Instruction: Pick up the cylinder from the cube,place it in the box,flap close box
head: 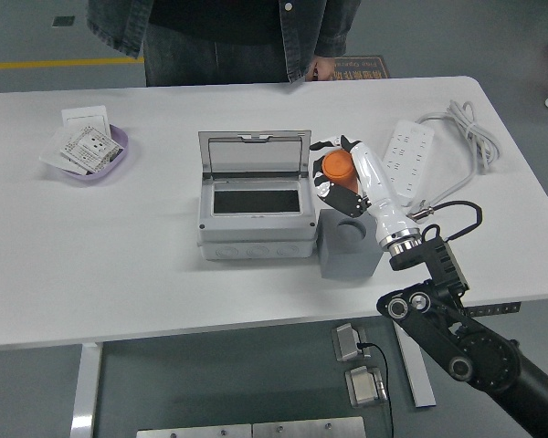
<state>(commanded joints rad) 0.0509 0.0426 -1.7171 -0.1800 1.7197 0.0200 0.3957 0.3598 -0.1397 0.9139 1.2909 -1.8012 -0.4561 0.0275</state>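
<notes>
An orange cylinder (337, 167) hangs in the air, gripped by my right hand (332, 170), just right of the open grey box (254, 209) and above the grey cube (349, 243). The cube's round top hole is empty. The box's lid stands upright at the back, and its dark inside shows. My right arm reaches in from the lower right. My left arm is out of sight.
A white power strip (405, 158) with its coiled cable lies right of my hand. A purple dish (95, 149) with white packets sits at the far left. A person in dark clothes stands at the far edge.
</notes>
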